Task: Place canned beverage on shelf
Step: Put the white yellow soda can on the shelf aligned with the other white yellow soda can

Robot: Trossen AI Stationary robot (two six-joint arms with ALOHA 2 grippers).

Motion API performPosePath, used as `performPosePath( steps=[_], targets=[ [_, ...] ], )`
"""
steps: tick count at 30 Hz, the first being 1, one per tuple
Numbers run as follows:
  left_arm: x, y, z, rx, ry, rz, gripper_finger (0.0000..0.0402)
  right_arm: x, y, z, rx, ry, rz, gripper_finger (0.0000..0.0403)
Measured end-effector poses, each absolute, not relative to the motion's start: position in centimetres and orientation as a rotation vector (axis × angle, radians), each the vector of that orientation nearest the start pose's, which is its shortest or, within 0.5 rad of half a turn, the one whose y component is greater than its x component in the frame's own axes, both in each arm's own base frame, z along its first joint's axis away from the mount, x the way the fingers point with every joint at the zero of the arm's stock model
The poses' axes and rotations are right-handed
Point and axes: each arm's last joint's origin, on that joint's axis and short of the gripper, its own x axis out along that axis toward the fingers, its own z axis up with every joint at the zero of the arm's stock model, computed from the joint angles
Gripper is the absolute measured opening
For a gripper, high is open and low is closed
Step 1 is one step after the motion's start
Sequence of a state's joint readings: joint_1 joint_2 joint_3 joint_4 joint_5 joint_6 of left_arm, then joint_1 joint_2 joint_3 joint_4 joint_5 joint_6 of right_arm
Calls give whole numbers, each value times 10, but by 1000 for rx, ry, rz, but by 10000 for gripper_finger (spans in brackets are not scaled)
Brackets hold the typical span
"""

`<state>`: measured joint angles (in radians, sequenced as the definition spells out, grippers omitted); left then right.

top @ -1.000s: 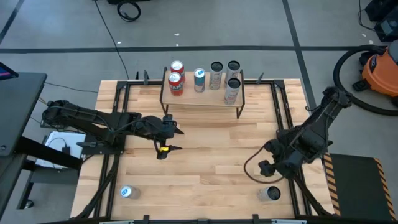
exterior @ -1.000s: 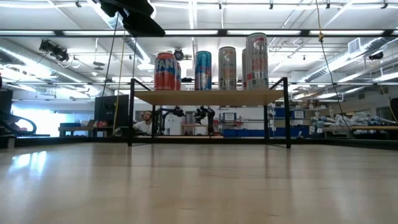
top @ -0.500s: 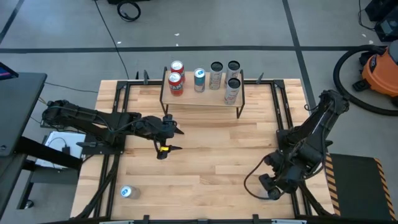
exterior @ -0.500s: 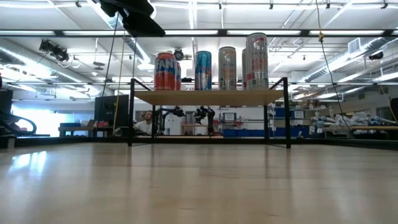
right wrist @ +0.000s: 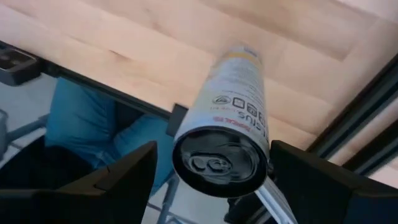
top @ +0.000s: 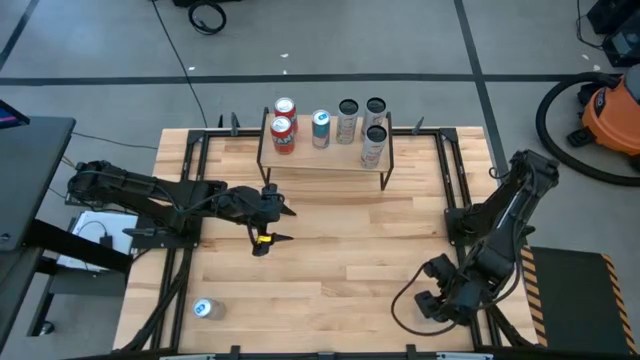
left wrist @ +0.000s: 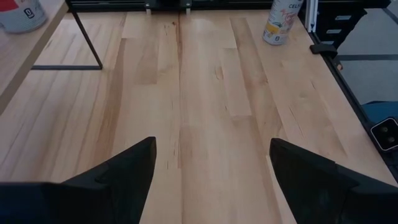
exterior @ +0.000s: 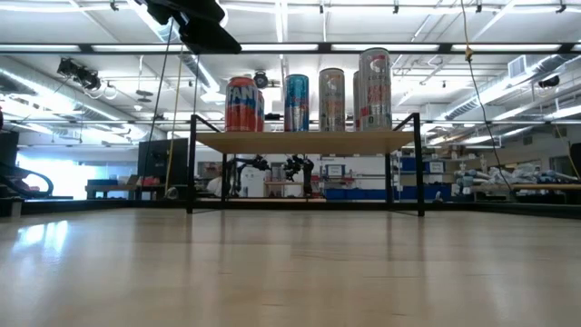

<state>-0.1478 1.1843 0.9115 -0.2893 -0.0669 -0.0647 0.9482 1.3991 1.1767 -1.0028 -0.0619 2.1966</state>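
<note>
Lower left of the high view: one blue-topped can (top: 203, 309) stands alone on the tabletop (top: 340, 230), near the front edge. Left pincer (top: 288, 225) sits left of centre, released, jaws wide apart with nothing between them, well short of the shelf (top: 325, 155). The shelf is top centre, a light board on thin black legs. It carries two red cans (top: 283, 133), a blue can (top: 321, 128) and three silver cans (top: 374, 145), all upright, in a row left to right. Right pincer (top: 432, 303) is at the lower right corner, over the pale can (right wrist: 227, 118) – in the high view the arm hides that can. Right wrist view shows it upright on the tabletop close to the edge: white body, yellow band low down, small print, dark pull-tab lid facing the camera. The jaws are released and straddle the can, one finger on each side – not clamped on it.
</note>
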Motion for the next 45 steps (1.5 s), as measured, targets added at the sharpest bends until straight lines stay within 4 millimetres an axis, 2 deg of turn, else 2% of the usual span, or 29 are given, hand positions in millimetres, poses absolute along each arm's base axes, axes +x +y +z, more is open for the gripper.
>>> performPosePath(
  steps=[4, 14, 29, 38, 45],
  targets=[
    [252, -36, 288, -2, 560, -61, 316, 150, 218, 271, 1227, 1456, -684, 319],
    [252, -36, 288, -2, 560, -61, 316, 152, 224, 262, 1175, 1479, -685, 319],
    [252, -36, 288, -2, 561, -61, 316, 153, 225, 261, 1101, 1550, -611, 320],
    [252, -36, 288, -1, 563, -61, 316, 157, 223, 260, 1031, 1530, -529, 320],
    [252, -36, 288, 7, 563, -63, 316, 153, 226, 260, 1008, 1610, -488, 320]
  ],
)
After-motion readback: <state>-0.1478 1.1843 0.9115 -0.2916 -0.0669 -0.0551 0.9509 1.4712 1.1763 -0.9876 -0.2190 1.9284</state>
